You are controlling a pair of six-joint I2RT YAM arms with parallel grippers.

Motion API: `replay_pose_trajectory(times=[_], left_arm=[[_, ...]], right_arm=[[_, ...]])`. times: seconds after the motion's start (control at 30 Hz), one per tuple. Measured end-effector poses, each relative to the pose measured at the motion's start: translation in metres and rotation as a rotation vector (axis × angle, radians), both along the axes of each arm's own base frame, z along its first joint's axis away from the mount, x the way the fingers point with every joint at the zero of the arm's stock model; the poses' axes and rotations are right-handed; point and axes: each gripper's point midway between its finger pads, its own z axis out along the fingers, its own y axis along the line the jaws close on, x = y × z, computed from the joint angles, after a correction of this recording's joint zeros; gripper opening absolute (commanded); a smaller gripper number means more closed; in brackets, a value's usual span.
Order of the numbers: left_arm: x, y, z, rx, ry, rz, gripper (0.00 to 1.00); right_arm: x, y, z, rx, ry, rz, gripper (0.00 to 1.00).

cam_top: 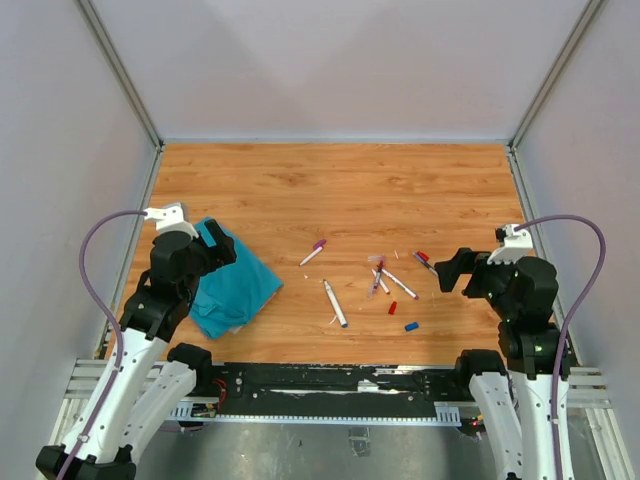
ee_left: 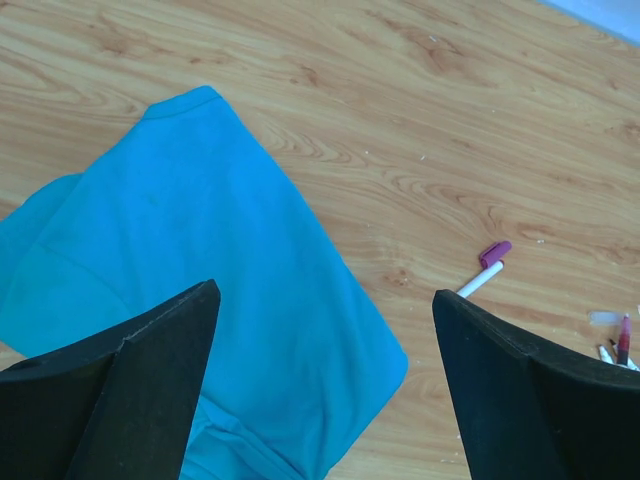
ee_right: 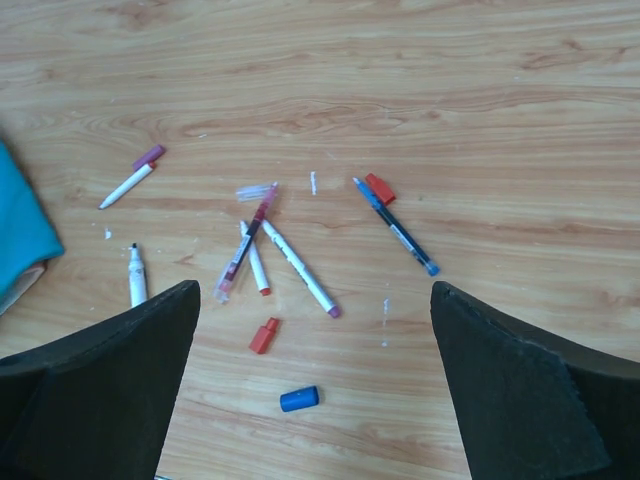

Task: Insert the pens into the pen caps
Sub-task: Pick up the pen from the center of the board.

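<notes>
Several pens lie loose on the wooden table (cam_top: 340,190). In the right wrist view a white pen with a purple tip (ee_right: 298,268), a white pen with a red tip (ee_right: 254,259) and a clear reddish pen (ee_right: 245,243) lie crossed together. A dark blue pen (ee_right: 397,229) lies beside a red cap (ee_right: 379,188). Another red cap (ee_right: 264,336) and a blue cap (ee_right: 299,399) lie nearer. A pen with a purple cap beside it (ee_left: 487,268) and a black-tipped pen (cam_top: 335,303) lie further left. My right gripper (ee_right: 312,290) is open above the caps. My left gripper (ee_left: 325,300) is open over the cloth.
A crumpled teal cloth (cam_top: 232,280) lies at the front left under my left gripper, and fills much of the left wrist view (ee_left: 200,260). White walls (cam_top: 60,150) close the table on three sides. A black rail (cam_top: 330,385) runs along the near edge.
</notes>
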Motion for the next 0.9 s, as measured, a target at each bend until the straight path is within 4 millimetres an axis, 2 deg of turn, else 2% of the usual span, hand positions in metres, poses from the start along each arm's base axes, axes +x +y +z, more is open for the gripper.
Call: replay_pose_trajectory(times=[0.2,0.5,0.63,0.9], left_arm=[[0.004,-0.002,0.007,-0.005,-0.007,-0.009,0.98],[0.012,-0.002,0.019,0.008,-0.004,-0.009,1.0],[0.019,-0.004,0.028,0.027,-0.003,-0.02,1.0],[0.02,-0.014,0.025,0.043,0.007,-0.102,1.0]], right_arm=[[-0.003,0.009,0.004,0.035,-0.005,0.054,0.98],[-0.001,0.011,0.007,0.071,0.027,0.046,0.99],[0.002,0.01,-0.002,0.096,0.084,0.022,0.98],[0.012,0.017,-0.03,0.156,0.257,0.034,0.99]])
